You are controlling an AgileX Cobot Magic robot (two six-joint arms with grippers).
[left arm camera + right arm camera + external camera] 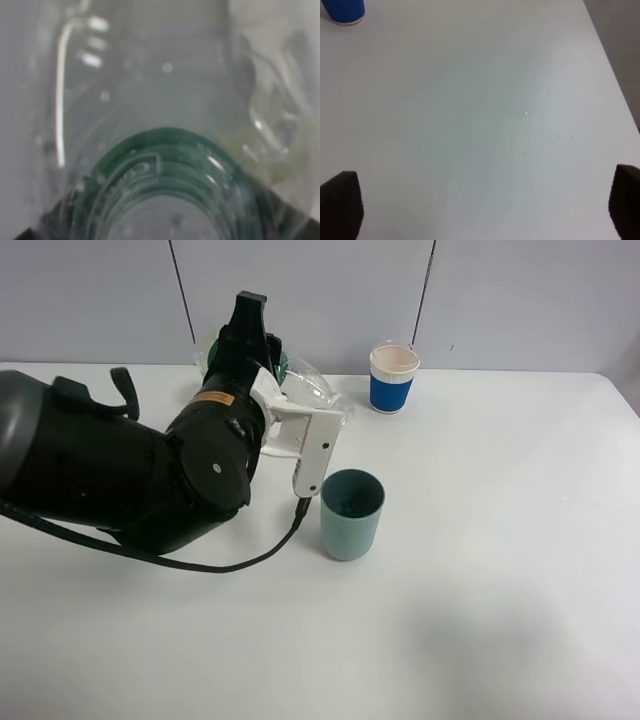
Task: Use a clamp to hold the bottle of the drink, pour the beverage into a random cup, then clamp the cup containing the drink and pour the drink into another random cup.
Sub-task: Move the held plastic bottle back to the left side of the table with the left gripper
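Clamping the bottle [315, 390] with the left gripper [248, 335], jaws shut on it; hovering the right gripper [484, 200], jaws apart. Seemingly not yet pouring into teal cup [352, 512] or blue cup [393, 382].

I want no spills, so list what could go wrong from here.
1. The white camera bracket and its cable hang right beside the teal cup; swinging over to pour could knock it over.
2. The clear bottle looks thin and dented where the shut left gripper holds it, so it may buckle or slip as it tips.
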